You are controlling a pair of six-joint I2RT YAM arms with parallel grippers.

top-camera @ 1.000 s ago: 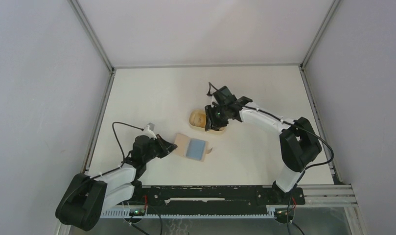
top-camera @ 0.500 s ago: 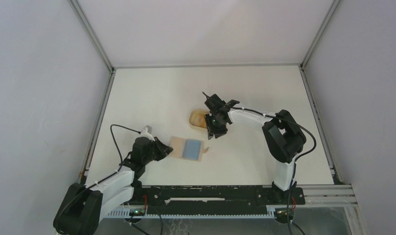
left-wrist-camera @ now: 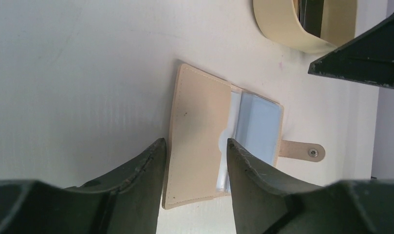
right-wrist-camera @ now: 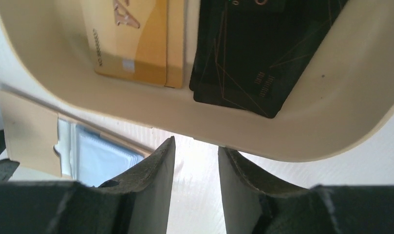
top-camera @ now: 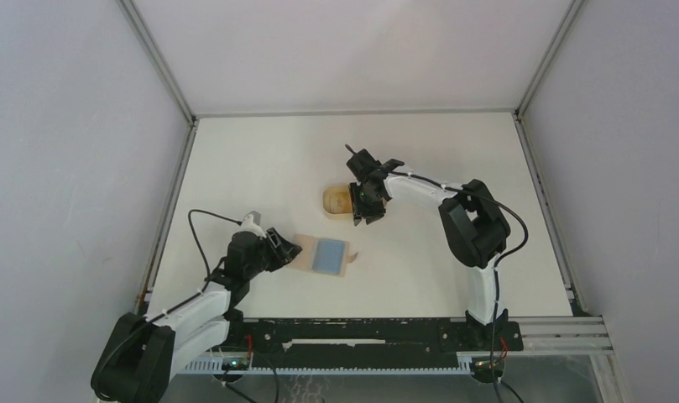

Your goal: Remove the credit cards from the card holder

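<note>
The tan card holder (top-camera: 306, 252) lies open on the table with a stack of light blue plastic sleeves (top-camera: 331, 254) in it. From the left wrist view, the holder (left-wrist-camera: 197, 131) and blue sleeves (left-wrist-camera: 259, 127) lie flat, and the snap strap (left-wrist-camera: 302, 150) sticks out sideways. My left gripper (left-wrist-camera: 195, 144) is open, its fingers standing either side of the holder's near end. My right gripper (right-wrist-camera: 196, 144) is open and empty, just outside the rim of the tan tray (right-wrist-camera: 292, 141). A black card (right-wrist-camera: 263, 48) and a gold card (right-wrist-camera: 131, 39) lie in that tray.
The oval tray (top-camera: 329, 201) sits mid-table, just beyond the holder, with my right gripper (top-camera: 363, 213) at its right end. My left gripper (top-camera: 285, 249) is at the holder's left edge. Grey walls enclose the table on three sides.
My left gripper has gone from shut to open at the holder's edge, after the holder slid slightly left. My right gripper has drawn back and left over the tray.
</note>
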